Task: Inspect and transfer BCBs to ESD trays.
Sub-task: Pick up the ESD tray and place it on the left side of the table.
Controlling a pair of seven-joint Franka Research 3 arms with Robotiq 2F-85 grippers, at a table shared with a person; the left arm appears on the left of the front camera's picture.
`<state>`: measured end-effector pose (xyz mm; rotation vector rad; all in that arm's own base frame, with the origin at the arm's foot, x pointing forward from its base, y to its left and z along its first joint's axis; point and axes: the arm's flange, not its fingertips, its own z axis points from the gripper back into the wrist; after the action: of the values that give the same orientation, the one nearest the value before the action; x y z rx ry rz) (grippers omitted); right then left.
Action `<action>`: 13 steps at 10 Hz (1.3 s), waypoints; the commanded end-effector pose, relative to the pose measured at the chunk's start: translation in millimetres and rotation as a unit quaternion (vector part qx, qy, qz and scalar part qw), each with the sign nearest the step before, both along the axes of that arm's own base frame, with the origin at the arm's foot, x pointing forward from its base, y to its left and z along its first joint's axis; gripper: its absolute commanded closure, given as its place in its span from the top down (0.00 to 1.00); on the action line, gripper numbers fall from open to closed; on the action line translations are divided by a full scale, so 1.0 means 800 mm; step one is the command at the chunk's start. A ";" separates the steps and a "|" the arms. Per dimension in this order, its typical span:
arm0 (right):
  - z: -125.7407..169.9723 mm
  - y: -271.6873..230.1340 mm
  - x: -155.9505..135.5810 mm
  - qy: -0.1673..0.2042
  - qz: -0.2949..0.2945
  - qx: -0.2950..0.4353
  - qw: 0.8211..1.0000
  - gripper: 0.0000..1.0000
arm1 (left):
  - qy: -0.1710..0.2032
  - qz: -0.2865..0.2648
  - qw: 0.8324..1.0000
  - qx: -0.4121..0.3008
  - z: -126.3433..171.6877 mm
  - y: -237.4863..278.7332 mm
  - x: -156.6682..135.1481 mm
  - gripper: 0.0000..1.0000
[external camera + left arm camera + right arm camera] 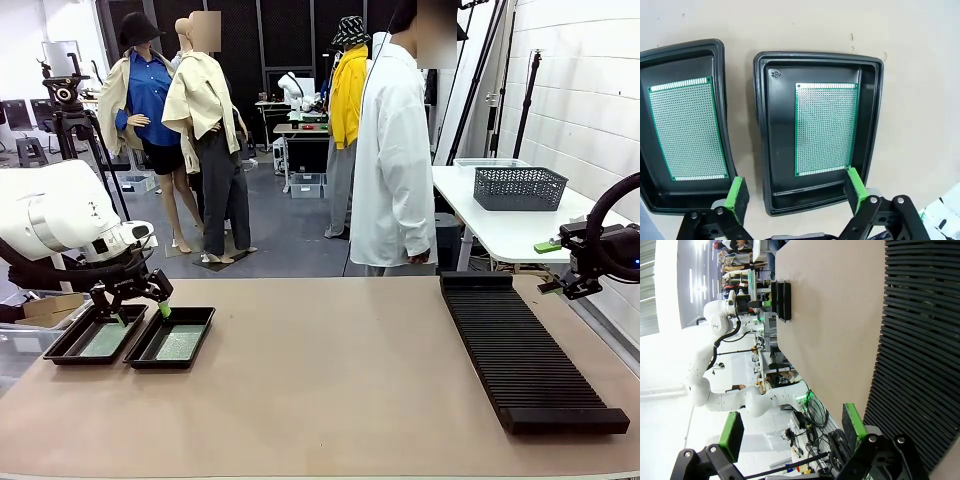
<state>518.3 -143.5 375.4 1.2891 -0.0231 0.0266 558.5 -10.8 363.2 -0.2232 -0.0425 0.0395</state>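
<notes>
Left gripper spread wide, right gripper likewise

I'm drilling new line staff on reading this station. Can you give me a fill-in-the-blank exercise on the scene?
1. Each ESD tray holds ____ BCB.
2. The left tool hangs over the trays with its jaws ____.
3. The long black ribbed rack lies on the robot's ____ side.
4. The right tool holds ____.

Missing: one; open; right; nothing
</notes>
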 end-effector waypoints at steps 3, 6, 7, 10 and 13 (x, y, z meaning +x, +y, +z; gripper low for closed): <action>0.002 0.003 0.000 0.004 -0.006 -0.002 1.000 1.00 | -0.002 0.000 1.000 0.000 0.001 0.001 0.000 1.00; 0.002 0.003 0.000 0.004 -0.006 -0.002 1.000 1.00 | -0.002 0.000 1.000 0.000 0.001 0.001 0.000 1.00; 0.002 0.003 0.000 0.004 -0.006 -0.002 1.000 1.00 | -0.002 0.000 1.000 0.000 0.001 0.001 0.000 1.00; 0.002 0.003 0.000 0.004 -0.006 -0.002 1.000 1.00 | -0.015 -0.011 0.997 -0.071 0.041 0.006 -0.011 1.00; 0.002 0.003 0.000 0.004 -0.006 -0.002 1.000 1.00 | -0.041 0.005 0.989 -0.144 0.102 0.049 -0.015 1.00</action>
<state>518.3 -143.4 375.4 1.2892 -0.0229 0.0267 548.4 10.4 440.4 -0.4450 -0.1304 0.0566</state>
